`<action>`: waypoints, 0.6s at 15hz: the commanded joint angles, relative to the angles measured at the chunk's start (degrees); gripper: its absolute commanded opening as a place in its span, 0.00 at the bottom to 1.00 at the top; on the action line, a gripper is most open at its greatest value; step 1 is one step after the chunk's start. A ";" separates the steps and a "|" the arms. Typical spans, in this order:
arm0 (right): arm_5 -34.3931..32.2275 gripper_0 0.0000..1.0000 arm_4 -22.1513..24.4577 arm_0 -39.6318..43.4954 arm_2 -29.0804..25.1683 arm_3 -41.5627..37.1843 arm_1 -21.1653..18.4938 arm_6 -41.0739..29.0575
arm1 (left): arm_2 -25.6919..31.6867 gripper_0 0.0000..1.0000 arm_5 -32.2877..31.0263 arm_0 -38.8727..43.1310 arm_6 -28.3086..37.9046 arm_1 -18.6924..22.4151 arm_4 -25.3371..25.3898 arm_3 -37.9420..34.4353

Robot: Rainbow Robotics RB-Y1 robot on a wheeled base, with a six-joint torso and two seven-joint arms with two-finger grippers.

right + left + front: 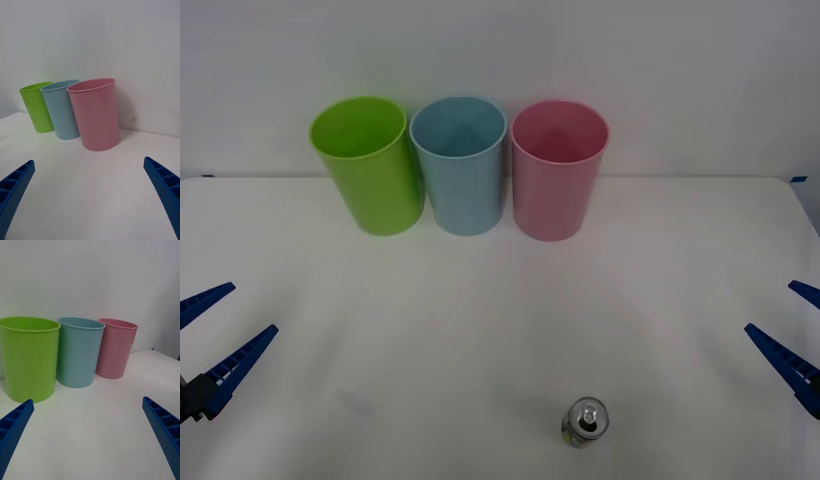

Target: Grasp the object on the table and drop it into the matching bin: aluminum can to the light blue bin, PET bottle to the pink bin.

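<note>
Your aluminum can (585,422) stands upright near the tabletop's (480,330) front edge, right of centre. Both grippers, left gripper (210,345) and right gripper (792,335), hover spread wide at the side edges. Approach carelessly and you'll likely topple it; the light blue bin (460,165) stands tight between its neighbours.
</note>
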 commanded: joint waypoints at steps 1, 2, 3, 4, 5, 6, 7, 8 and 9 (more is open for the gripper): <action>0.00 1.00 0.00 0.00 0.00 0.00 0.00 0.00 | 0.00 1.00 0.00 0.00 0.00 0.00 0.00 0.00; -0.05 1.00 0.20 -0.57 0.03 0.16 0.15 0.09 | 0.00 1.00 0.00 0.00 0.00 0.00 0.00 0.00; -0.14 1.00 0.46 -1.10 0.21 0.08 -0.12 0.09 | 0.00 1.00 0.00 0.00 0.00 0.00 0.00 0.00; -0.14 1.00 0.29 -1.10 1.00 0.25 -0.82 -0.09 | 0.00 1.00 0.00 0.00 0.00 0.00 0.00 0.00; -0.22 1.00 0.29 -1.10 1.08 0.25 -0.91 -0.09 | 0.00 1.00 0.00 0.00 0.00 0.00 0.00 0.00; -0.40 1.00 0.29 -1.01 1.17 0.25 -1.08 -0.09 | 0.00 1.00 0.00 0.00 0.00 0.00 0.00 0.00; -0.75 1.00 0.29 -0.84 1.35 0.34 -1.61 0.00 | 0.00 1.00 0.00 0.00 0.00 0.00 0.00 0.00; -1.10 1.00 0.37 -0.75 1.52 0.34 -2.05 0.09 | 0.00 1.00 0.00 0.00 0.00 0.00 0.00 0.00; -1.89 1.00 0.37 -0.75 1.79 0.96 -2.84 0.18 | 0.00 1.00 0.00 0.00 0.00 0.00 0.00 0.00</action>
